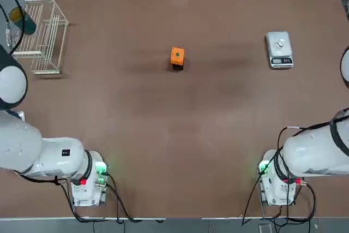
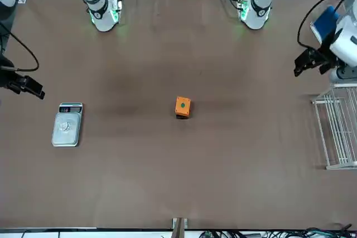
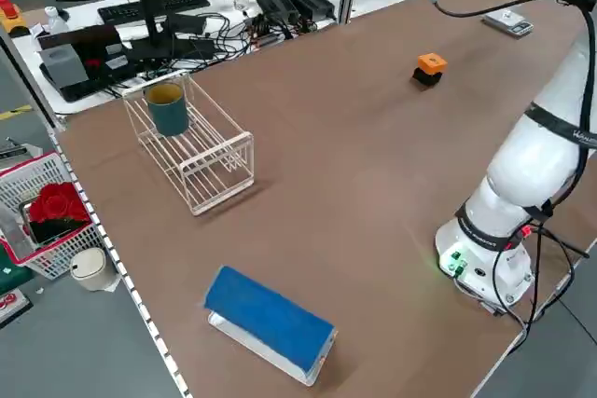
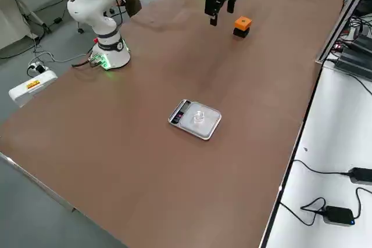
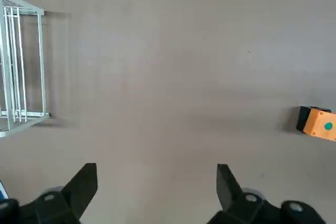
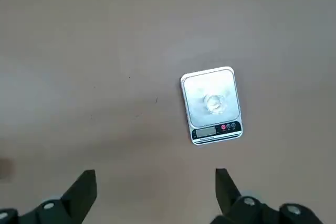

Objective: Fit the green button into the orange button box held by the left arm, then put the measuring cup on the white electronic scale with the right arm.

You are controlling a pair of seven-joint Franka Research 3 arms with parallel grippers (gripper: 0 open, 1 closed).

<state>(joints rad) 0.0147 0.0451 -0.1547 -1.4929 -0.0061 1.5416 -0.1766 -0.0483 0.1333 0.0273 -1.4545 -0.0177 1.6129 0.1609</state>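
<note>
The orange button box (image 1: 177, 56) stands alone at the table's middle, with the green button (image 1: 177, 54) seated in its top face. It also shows far off in the left wrist view (image 5: 319, 124). At the far right lies the white electronic scale (image 1: 280, 49), and the clear measuring cup (image 6: 214, 102) stands on its plate. My left gripper (image 5: 156, 190) hangs open and empty over bare table, near the left edge and well away from the box. High near the right edge, my right gripper (image 6: 155, 192) is open and empty, short of the scale (image 6: 212, 103).
A white wire rack (image 1: 43, 34) sits at the far left with a teal cup (image 3: 168, 109) in it. A blue-topped block (image 3: 270, 323) lies near the left front edge. Cables and desk gear lie beyond the far edge.
</note>
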